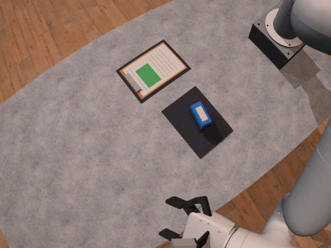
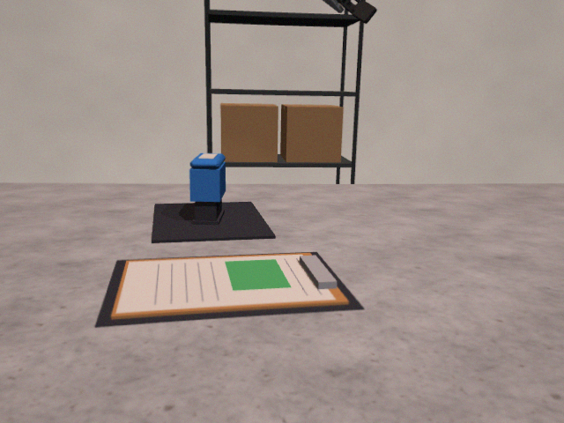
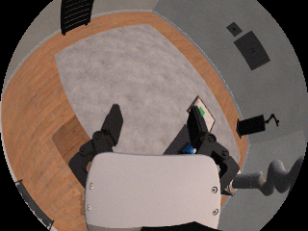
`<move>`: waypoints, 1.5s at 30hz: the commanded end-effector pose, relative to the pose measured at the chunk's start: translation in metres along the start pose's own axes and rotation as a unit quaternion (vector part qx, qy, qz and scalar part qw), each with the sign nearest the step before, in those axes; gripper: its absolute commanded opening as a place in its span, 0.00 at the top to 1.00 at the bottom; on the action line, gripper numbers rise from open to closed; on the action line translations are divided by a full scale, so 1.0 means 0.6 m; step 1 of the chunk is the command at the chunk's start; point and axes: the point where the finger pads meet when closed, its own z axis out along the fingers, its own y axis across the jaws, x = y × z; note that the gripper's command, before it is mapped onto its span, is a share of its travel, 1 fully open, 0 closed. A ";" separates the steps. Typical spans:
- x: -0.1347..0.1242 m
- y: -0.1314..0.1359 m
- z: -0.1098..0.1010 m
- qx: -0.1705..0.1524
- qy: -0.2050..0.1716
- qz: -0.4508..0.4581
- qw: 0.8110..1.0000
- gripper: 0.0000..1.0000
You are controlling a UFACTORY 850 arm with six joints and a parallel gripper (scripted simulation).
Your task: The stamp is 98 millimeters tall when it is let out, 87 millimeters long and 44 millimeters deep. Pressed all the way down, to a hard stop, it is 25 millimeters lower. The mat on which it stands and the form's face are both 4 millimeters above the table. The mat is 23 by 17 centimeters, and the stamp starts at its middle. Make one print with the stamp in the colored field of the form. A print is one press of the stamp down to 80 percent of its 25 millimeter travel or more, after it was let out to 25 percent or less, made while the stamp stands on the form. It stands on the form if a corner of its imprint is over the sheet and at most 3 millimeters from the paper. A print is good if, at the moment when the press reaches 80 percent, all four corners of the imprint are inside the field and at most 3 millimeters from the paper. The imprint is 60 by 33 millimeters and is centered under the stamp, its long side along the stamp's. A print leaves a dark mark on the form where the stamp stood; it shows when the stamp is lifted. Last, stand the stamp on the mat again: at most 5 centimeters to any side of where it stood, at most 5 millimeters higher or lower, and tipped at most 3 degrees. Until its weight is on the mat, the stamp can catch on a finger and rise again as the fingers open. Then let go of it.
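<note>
The blue stamp (image 1: 200, 115) (image 2: 207, 181) stands upright and let out at the middle of the dark mat (image 1: 179, 117) (image 2: 246, 225). The form (image 1: 168, 60) (image 2: 181, 291) lies on a clipboard beside the mat, with its green field (image 1: 147, 75) (image 2: 257, 274) bare and unmarked. My gripper (image 1: 169, 216) (image 3: 155, 113) is wide open and empty. It hangs high above the table's near edge, well away from the stamp. In the exterior view only its tip (image 2: 352, 5) shows at the top. In the wrist view the form (image 3: 200, 111) shows small past the right finger.
A grey clip (image 1: 132, 81) (image 2: 317, 271) sits at one end of the clipboard, next to the field. The robot's base block (image 1: 270, 50) stands at the table's far right. A black rack (image 2: 208, 91) with two cardboard boxes (image 2: 248, 131) stands behind the table.
</note>
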 end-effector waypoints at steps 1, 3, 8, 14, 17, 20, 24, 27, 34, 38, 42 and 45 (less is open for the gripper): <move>0.002 0.000 -0.001 0.000 0.000 0.001 1.000 0.00; 0.002 0.000 -0.001 0.000 0.000 0.001 1.000 0.00; 0.002 0.000 -0.001 0.000 0.000 0.001 1.000 0.00; 0.002 0.000 -0.001 0.000 0.000 0.001 1.000 0.00; 0.002 0.000 -0.001 0.000 0.000 0.001 1.000 0.00; -0.004 0.002 0.005 0.002 -0.007 0.002 1.000 0.00; -0.061 0.023 0.058 0.014 -0.072 0.014 0.997 0.00; -0.117 0.049 0.099 0.021 -0.134 0.033 0.990 0.00; -0.188 0.088 0.138 0.025 -0.211 0.068 0.975 0.00; -0.265 0.138 0.166 0.023 -0.294 0.122 0.948 0.00; -0.337 0.193 0.181 0.014 -0.370 0.191 0.909 0.00; -0.369 0.220 0.184 0.007 -0.402 0.229 0.886 0.00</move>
